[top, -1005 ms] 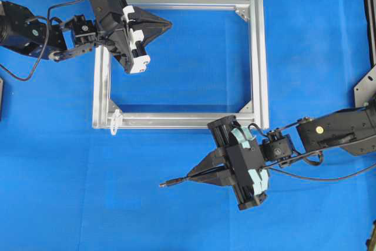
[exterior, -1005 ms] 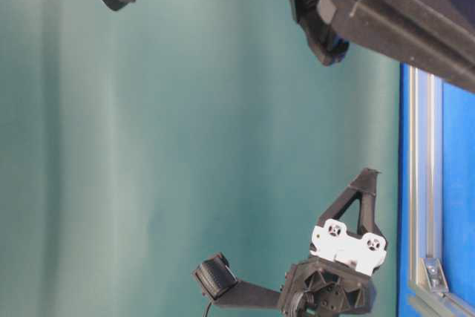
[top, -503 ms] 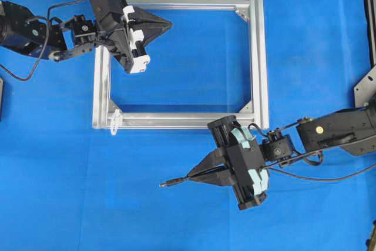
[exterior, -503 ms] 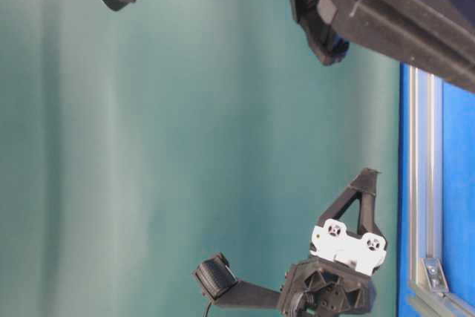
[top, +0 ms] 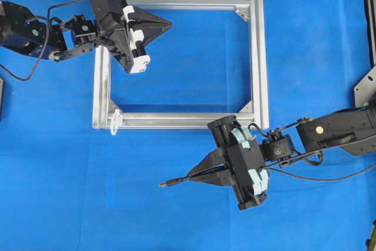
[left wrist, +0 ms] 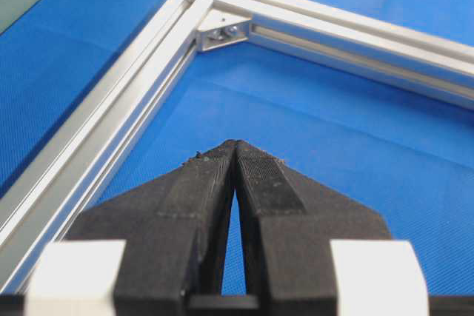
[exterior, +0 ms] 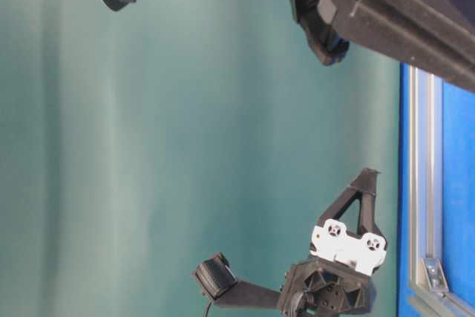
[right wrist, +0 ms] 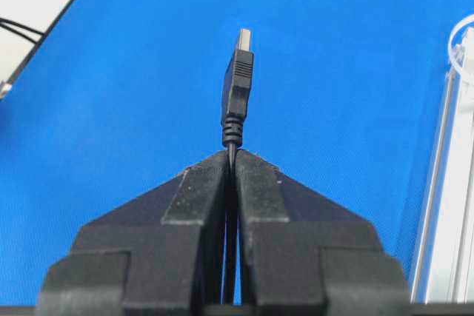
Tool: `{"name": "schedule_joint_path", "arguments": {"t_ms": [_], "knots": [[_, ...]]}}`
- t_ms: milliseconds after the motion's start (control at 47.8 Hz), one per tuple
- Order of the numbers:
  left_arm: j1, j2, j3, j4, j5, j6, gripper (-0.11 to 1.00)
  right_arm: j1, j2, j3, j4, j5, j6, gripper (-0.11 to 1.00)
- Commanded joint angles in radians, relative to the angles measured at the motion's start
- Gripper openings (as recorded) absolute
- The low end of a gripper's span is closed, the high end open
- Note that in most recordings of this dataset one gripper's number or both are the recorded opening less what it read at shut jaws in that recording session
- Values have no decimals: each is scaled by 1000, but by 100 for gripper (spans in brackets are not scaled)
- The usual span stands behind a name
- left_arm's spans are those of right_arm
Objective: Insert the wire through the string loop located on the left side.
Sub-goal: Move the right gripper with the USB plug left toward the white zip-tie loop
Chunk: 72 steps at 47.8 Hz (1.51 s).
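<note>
Blue cloth covers the whole table point(top: 317, 45); on it lies the square aluminium frame point(top: 258, 63), flat, silver, with small corner brackets.

My right gripper point(top: 189, 177) sits below the frame's near rail, tips pointing toward the left of the overhead view. Its jaws are clamped together on the wire point(right wrist: 237, 86): in the right wrist view the thin black cable runs up between the pads and the dark plug with its silvery tip sticks out just beyond them. From overhead the plug end point(top: 166, 184) hangs over bare cloth, well apart from the frame. The rest of the wire trails back under the right arm toward the right edge.

The string loop point(top: 115, 120) is at the frame's lower-left corner, a small whitish ring tied to the rail and hanging just outside it. In the right wrist view I see only a pale arc of it point(right wrist: 461, 53) at the far right, above the frame rail. Open cloth lies between plug and loop; nothing blocks that stretch.

My left gripper point(top: 168, 25) hovers over the frame's upper-left part, tips over the inside of the square. Its jaws are pressed together, holding nothing; the left wrist view shows the pads point(left wrist: 259, 175) meeting at the tips, with the frame's far corner bracket point(left wrist: 222, 29) ahead.

The table-level view shows mostly a teal backdrop.
</note>
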Motion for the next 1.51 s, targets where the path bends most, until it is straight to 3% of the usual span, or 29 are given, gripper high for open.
{"name": "schedule_joint_path", "arguments": {"t_ms": [0,293,754,1487], "knots": [[0,-34,-6,2,-5,-2,0,-2,-26,-14,0,-5,2,0],[0,-32,-8,2,-5,-2,0,-40,-26,-2,0,-5,-2,0],[-6,-34,-6,2,-5,-2,0,-221,-26,44,3,-5,-2,0],[-8,-35,-8,2,-5,-2,0,-239,18,12,5,-6,0,0]]}}
